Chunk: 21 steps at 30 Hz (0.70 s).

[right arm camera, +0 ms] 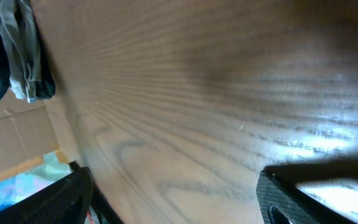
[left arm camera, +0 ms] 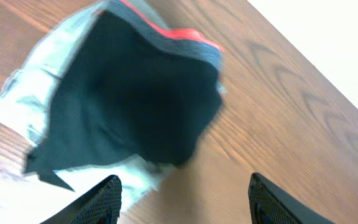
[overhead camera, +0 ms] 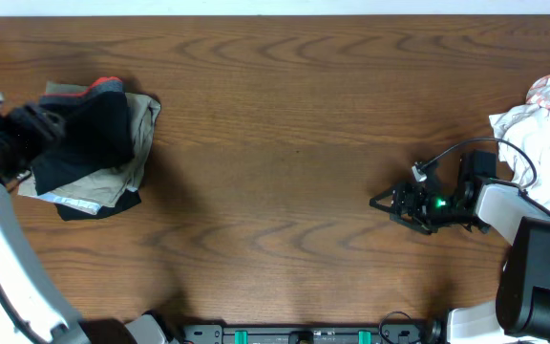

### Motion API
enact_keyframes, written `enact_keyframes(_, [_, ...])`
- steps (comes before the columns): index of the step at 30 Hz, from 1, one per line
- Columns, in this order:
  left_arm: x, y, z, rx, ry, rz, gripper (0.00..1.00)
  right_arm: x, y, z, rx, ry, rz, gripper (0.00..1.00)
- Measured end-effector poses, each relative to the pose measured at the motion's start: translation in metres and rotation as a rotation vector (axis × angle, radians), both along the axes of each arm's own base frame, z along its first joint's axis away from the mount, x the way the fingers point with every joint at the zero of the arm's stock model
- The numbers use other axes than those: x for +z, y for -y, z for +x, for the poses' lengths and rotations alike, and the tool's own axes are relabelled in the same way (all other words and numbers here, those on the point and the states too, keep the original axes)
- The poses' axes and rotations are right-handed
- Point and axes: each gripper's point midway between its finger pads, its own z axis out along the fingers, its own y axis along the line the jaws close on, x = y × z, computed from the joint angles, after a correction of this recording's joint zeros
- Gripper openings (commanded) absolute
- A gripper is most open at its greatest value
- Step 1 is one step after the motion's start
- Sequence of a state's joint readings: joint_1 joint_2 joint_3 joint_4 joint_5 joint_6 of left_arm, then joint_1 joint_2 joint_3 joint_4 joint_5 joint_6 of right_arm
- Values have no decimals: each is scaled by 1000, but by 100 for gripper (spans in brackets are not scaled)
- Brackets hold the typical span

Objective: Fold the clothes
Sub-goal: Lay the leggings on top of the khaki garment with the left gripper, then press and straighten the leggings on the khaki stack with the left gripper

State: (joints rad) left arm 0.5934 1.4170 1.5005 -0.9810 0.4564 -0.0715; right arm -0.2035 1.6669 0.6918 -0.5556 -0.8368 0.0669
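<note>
Standing beside the wooden table (overhead camera: 294, 115), I saw the black trousers (overhead camera: 98, 124) lying folded on top of a stack of clothes near its left edge. They were on top of a khaki-grey garment (overhead camera: 143, 129), whose pale edges stuck out from under them on the right and on the side towards the robot. The grey waistband (overhead camera: 110, 88) with its orange-red edge was at the far side of the stack. The left gripper (left arm camera: 185, 190) hung over the left side of this stack. In its own wrist view the two dark fingers (left arm camera: 107, 194) were apart, with only bare wood and a corner of the pale cloth between them, and they held nothing. The right gripper (overhead camera: 390, 203) was well apart from the clothes, low over the right half of the table and pointing to the left. Its fingers (right arm camera: 61, 199) were also spread wide, and between them I could see only the table surface. A pile of white fabrics (overhead camera: 542, 119) lay at the right edge of the table, just behind the right arm.
</note>
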Motion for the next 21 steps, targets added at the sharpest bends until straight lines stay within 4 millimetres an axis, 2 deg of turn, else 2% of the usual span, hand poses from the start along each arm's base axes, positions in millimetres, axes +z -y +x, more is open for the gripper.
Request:
enact_keyframes(2, [1, 25, 0, -76, -14, -4, 66, 1, 1, 5, 3, 33, -4, 87])
enact_keyframes(5, [-13, 57, 9, -182, -67, 24, 66, 1, 2, 10, 6, 63, -9, 88])
enact_keyframes(7, [-32, 73, 13, -238, -129, 65, 66, 1, 2, 11, 8, 69, -10, 88])
enact_keyframes(10, [-70, 91, 19, -301, -242, 148, 66, 2, 2, 12, 8, 70, -9, 89])
enact_keyframes(15, [-129, 91, 28, -321, -426, 337, 66, 2, 2, 12, 8, 71, -8, 89])
enact_keyframes(18, [-147, 77, 28, -268, -519, 437, 65, 2, 1, 12, 8, 71, -7, 89])
enact_keyframes(21, [-155, 61, 26, -184, -574, 503, 65, 2, 1, 11, 9, 70, -7, 89])
